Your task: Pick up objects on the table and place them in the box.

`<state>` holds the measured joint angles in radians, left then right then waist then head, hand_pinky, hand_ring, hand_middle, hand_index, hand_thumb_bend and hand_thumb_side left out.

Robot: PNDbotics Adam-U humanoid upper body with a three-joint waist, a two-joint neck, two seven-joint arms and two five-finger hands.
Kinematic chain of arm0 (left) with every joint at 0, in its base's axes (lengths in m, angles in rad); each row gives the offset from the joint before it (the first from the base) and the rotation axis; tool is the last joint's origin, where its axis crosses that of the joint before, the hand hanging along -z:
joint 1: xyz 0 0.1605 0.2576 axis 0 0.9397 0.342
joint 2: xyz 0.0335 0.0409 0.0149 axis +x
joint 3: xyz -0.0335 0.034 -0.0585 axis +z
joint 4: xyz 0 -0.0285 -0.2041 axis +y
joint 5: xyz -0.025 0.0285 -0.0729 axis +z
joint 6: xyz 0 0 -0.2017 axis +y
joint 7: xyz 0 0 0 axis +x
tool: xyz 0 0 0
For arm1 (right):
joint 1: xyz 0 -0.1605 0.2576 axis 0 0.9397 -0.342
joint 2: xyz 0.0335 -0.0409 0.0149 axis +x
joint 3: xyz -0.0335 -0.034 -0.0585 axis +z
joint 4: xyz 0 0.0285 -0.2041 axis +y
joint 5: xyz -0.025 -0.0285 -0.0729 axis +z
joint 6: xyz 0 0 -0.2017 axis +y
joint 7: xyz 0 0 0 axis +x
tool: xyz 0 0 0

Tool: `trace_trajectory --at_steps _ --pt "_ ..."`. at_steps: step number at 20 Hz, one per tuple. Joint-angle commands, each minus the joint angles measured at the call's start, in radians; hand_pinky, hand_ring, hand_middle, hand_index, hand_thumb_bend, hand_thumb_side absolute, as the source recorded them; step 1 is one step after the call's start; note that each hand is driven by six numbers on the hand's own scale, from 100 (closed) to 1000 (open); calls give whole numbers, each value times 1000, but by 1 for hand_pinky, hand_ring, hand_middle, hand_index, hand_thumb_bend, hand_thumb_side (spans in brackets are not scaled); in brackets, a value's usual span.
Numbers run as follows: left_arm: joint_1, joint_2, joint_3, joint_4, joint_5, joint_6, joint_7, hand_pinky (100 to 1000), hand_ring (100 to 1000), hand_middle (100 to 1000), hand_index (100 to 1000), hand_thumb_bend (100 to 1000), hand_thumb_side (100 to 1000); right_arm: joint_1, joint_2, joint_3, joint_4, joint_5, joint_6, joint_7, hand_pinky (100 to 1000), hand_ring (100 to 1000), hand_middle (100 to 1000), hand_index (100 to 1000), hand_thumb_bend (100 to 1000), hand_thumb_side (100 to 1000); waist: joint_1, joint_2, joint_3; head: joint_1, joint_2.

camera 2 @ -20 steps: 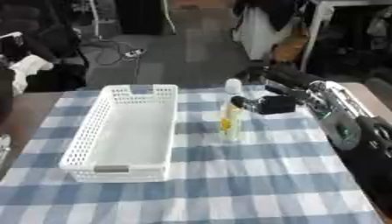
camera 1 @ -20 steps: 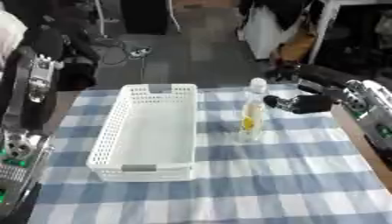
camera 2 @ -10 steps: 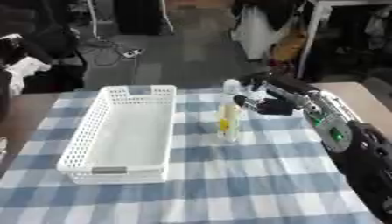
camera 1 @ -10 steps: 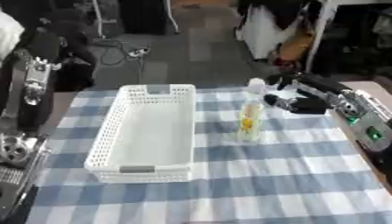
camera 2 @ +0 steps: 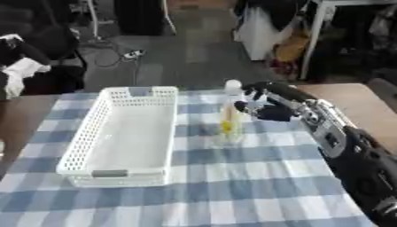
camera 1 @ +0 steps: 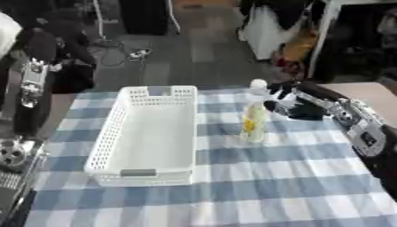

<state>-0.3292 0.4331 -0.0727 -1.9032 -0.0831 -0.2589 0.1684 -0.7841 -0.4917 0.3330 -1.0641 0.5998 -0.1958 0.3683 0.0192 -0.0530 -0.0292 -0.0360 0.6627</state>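
A counter [camera 1: 256, 186] covered with a blue-and-white checked cloth fills the lower part of both views. On its left half sits a long white plastic basket with perforated walls [camera 1: 145, 133], running from the far edge toward the near edge, with nothing visible inside. Just to the basket's right, near the far edge, stands an upright clear plastic bottle with a white cap and yellowish contents [camera 1: 253, 116]. The black right hand [camera 2: 267, 106] reaches in from the right edge, its fingers open close beside the bottle's upper part; they do not grip the bottle.
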Motion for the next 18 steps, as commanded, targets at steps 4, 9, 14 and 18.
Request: trace_trajectory --at_steps 4,9,14,18 --pt "-21 2 4 -14 4 -1 -3 503 455 811 759 266 975 -40 -4 -7 -5 31 -24 -5 988 815 861 974 417 1000 -2 -9 3 -11 -18" --pt "-22 2 4 -14 3 -1 -3 503 454 812 759 267 976 -27 -2 -12 12 56 -21 -16 993 821 865 974 414 1000 -2 -8 4 -8 -21" --pt "-22 2 5 -15 3 -1 -2 503 454 812 758 267 976 -16 8 -32 78 101 -15 -38 995 826 868 975 419 1000 0 -4 2 -7 -21" --pt "-24 2 6 -15 3 -1 -2 502 454 812 758 260 974 -13 12 -53 138 139 -20 -66 1000 831 872 975 378 1000 1 2 0 -5 -22"
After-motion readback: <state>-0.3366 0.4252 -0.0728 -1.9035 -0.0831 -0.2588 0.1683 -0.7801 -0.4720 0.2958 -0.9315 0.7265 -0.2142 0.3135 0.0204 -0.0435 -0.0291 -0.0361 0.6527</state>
